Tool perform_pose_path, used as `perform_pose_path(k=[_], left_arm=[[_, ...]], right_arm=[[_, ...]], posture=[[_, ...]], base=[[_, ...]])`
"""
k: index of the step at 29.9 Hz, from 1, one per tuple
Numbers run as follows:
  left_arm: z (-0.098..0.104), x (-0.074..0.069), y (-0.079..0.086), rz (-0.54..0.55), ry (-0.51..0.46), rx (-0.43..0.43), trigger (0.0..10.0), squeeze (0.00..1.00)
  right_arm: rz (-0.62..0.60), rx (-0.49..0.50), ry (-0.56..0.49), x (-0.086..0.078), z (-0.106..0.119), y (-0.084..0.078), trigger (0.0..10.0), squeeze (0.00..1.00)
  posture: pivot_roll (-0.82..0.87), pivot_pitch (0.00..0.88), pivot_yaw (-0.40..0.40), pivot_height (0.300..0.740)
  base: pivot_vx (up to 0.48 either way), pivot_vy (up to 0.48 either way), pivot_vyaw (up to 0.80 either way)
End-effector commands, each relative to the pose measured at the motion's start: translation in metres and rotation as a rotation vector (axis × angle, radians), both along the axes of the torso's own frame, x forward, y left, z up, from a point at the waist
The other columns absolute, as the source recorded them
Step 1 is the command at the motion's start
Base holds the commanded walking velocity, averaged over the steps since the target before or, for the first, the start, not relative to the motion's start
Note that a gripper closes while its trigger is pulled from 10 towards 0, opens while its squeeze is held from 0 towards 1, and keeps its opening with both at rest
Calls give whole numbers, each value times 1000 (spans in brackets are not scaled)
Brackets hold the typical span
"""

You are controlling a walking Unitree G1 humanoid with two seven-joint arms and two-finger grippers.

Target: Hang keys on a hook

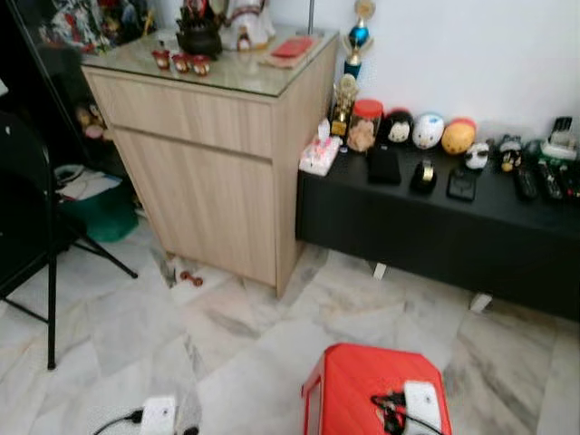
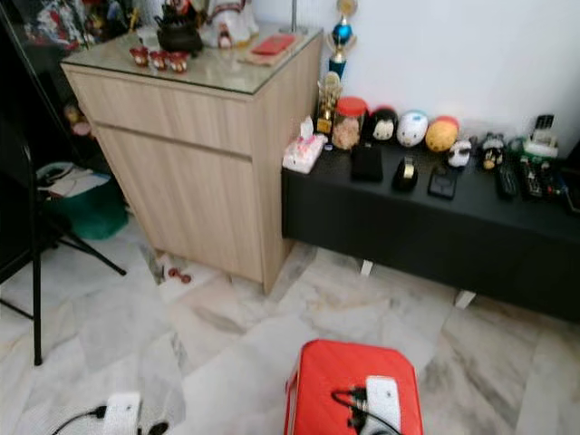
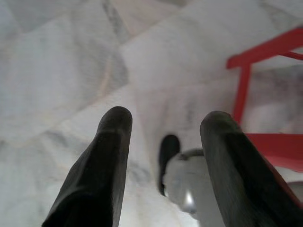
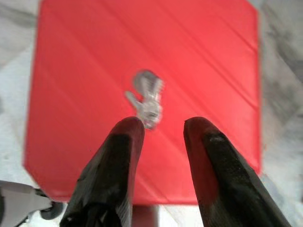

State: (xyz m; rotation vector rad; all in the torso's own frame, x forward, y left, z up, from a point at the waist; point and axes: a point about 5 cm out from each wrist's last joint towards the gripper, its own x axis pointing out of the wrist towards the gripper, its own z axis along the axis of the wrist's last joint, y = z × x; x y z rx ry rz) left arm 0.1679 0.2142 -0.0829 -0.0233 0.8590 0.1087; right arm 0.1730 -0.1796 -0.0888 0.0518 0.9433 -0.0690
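The right hand [image 4: 158, 130] hangs open and empty just above the keys [image 4: 147, 99], which lie on the red stool [image 4: 94, 71]; the left hand [image 3: 165, 127] is open over the floor [image 3: 57, 61]; the keys are on no hook, so lifting and hanging remain.

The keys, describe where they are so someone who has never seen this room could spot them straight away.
Find the red stool on the marble floor, in front of the black low cabinet. The keys lie on its red top, just beyond the fingertips of the right end effector, which is open above them. They are a small silvery bunch, the only metal thing on that plain red surface.
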Motion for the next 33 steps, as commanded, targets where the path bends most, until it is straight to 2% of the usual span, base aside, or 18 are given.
perform_pose_path(k=[1,16,19,24,27,33], left_arm=[[-3,-8,3,15,26,3,10000,0],[-5,-14,1,13,25,-2,10000,0],[0,-6,12,18,5,6,10000,0],[3,-5,20,23,-2,12,10000,0],[3,-10,29,32,2,17,10000,0],[0,-19,30,33,15,17,10000,0]], right_arm=[[-10,7,-4,0,0,2,10000,0],[-51,-21,-23,4,2,-2,10000,0],[-51,-40,-23,8,4,-4,10000,0],[-42,-33,-25,8,4,-2,10000,0],[-38,-32,-28,9,4,-1,10000,0],[-37,-37,-35,11,5,0,10000,0]], posture=[[164,4,-34,740],[165,9,-31,740],[165,9,-31,740],[165,9,-31,723],[166,9,-31,700],[164,0,-30,674]], base=[[0,0,0],[0,0,0],[0,0,0],[0,0,0],[0,0,0],[0,0,0]])
